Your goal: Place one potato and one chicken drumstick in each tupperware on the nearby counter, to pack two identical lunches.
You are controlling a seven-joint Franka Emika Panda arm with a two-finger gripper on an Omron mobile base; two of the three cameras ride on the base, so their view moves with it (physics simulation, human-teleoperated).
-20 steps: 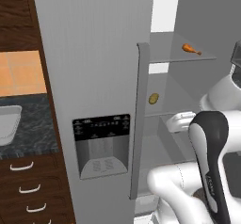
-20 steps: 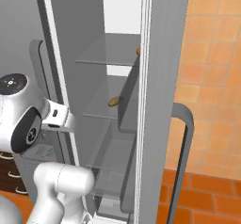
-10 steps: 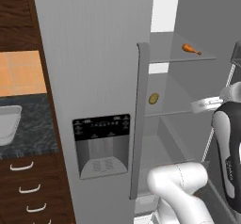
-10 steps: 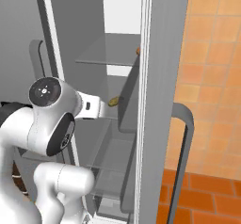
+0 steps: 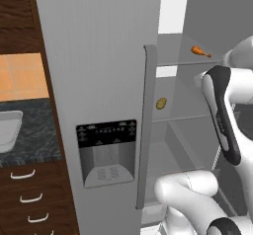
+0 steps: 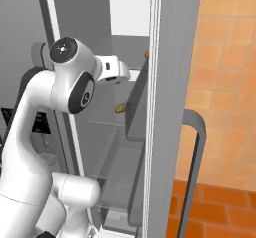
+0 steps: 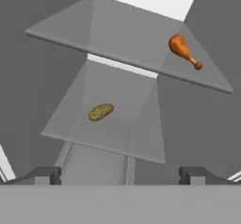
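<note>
White and wide open, the gripper (image 7: 120,175) holds nothing, and packing looks about half done. Ahead in the open fridge (image 5: 99,56), the potato (image 7: 100,111) lies on a glass shelf (image 7: 136,138); the chicken drumstick (image 7: 184,51) lies on the shelf above, farther right. One tupperware (image 5: 7,130) sits on the dark speckled counter (image 5: 34,142) beside the fridge; orange tiles back it.

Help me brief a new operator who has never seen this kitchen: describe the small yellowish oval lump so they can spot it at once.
Look inside the open grey fridge, at its glass shelves. The small yellowish-olive oval potato lies alone on the lower glass shelf, below the shelf with the bright orange tapered chicken drumstick. It is dull, rounded and stubby, with no thin end.
</note>
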